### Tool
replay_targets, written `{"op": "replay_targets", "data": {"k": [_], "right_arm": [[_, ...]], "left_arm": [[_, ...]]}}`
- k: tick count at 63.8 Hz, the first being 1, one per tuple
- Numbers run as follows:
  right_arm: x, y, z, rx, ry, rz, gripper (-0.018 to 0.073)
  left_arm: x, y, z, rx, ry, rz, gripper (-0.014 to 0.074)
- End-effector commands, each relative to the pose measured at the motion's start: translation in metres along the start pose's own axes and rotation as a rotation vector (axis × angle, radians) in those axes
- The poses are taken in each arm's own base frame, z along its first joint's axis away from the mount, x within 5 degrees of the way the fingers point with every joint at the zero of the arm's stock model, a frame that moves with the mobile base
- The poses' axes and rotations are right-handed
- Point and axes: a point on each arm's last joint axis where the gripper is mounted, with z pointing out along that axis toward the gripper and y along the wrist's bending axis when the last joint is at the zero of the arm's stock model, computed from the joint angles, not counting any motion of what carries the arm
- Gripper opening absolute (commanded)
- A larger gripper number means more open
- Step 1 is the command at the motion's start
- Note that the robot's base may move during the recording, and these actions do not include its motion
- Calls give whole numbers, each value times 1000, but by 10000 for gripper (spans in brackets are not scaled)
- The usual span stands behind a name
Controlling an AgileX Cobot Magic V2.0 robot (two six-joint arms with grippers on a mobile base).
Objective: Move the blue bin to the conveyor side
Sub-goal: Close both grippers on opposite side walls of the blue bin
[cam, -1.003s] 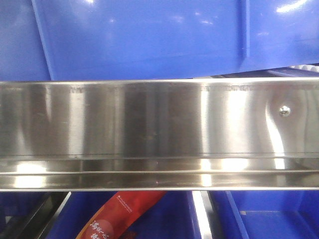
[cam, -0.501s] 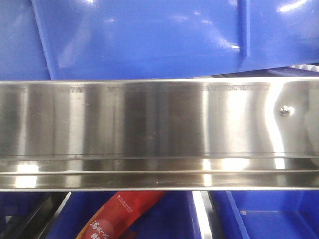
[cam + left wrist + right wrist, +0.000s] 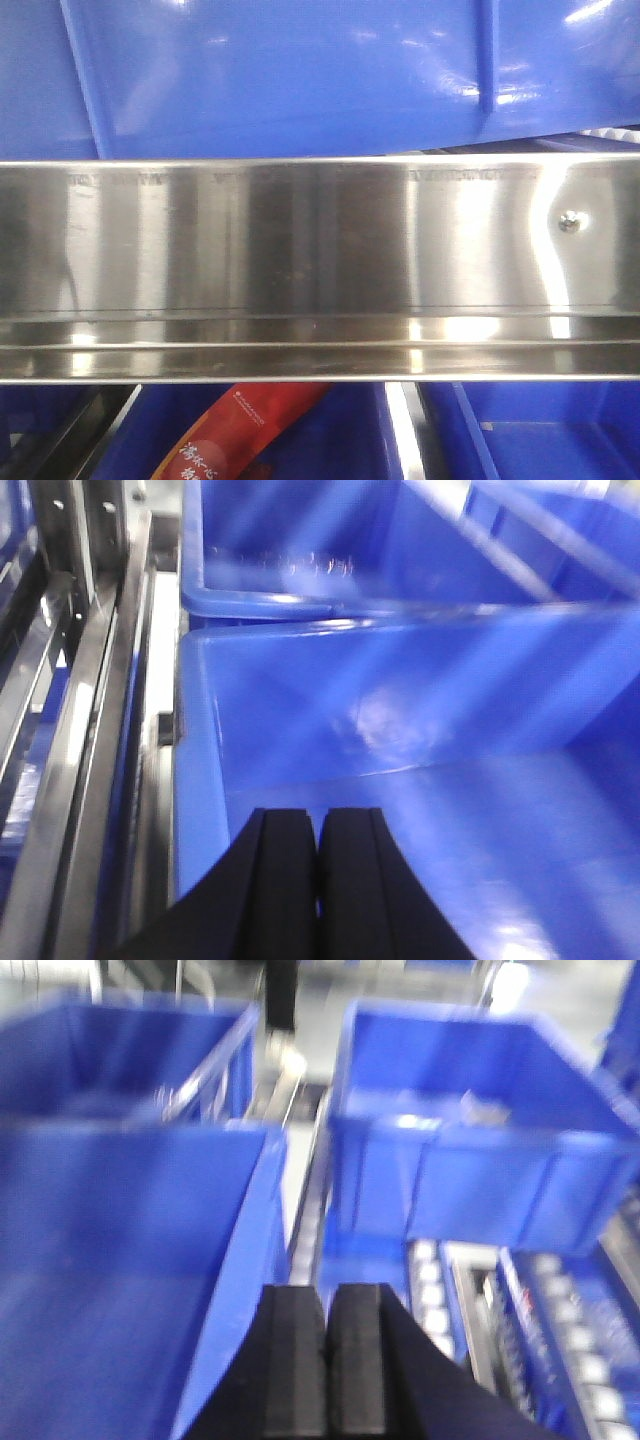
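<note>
Left claw (image 3: 320,880): black fingers pressed together, nothing visible between them. It hangs over the inside of the blue bin (image 3: 420,740), close to one side wall. Right claw (image 3: 325,1360): fingers likewise pressed together, placed just beside the opposite rim of that bin (image 3: 120,1260). This view is blurred, so contact with the rim cannot be confirmed.

Location: in the front view the bin's wall (image 3: 300,80) fills the top of the picture, behind a steel rail (image 3: 300,250). A red packet (image 3: 240,430) lies in a lower bin beneath that rail. A second bin (image 3: 470,1160) stands apart on the right claw's side. The conveyor side cannot be identified in any view.

Handling assessment: the bin appears to be stiff moulded plastic and looks empty as far as its floor shows, so probably light but bulky. The walls are glossy and smooth and are judged slippery under a pinch. The thick rim is the sound place to hold, one claw on each side, to keep the bin level.
</note>
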Motion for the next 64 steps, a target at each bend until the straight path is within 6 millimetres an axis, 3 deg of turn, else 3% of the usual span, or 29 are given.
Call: {"op": "replay_targets", "data": {"k": [1, 20, 28, 49, 54, 64], "right_arm": [[-8, 5, 13, -3, 7, -22, -65], [-19, 15, 70, 4, 286, -23, -66], [-26, 15, 88, 5, 283, -23, -67], [-24, 15, 99, 3, 302, -35, -67], [-24, 15, 99, 3, 302, -35, -67], [-23, 15, 101, 3, 308, -35, -67]], "left_arm": [[-5, -6, 9, -20, 11, -3, -18], [-10, -3, 43, -109, 119, -41, -18], [-5, 0, 58, -120, 179, -44, -18], [5, 17, 85, -172, 259, -141, -10], [5, 18, 85, -184, 262, -132, 44], [4, 19, 85, -191, 247, -122, 244]]}}
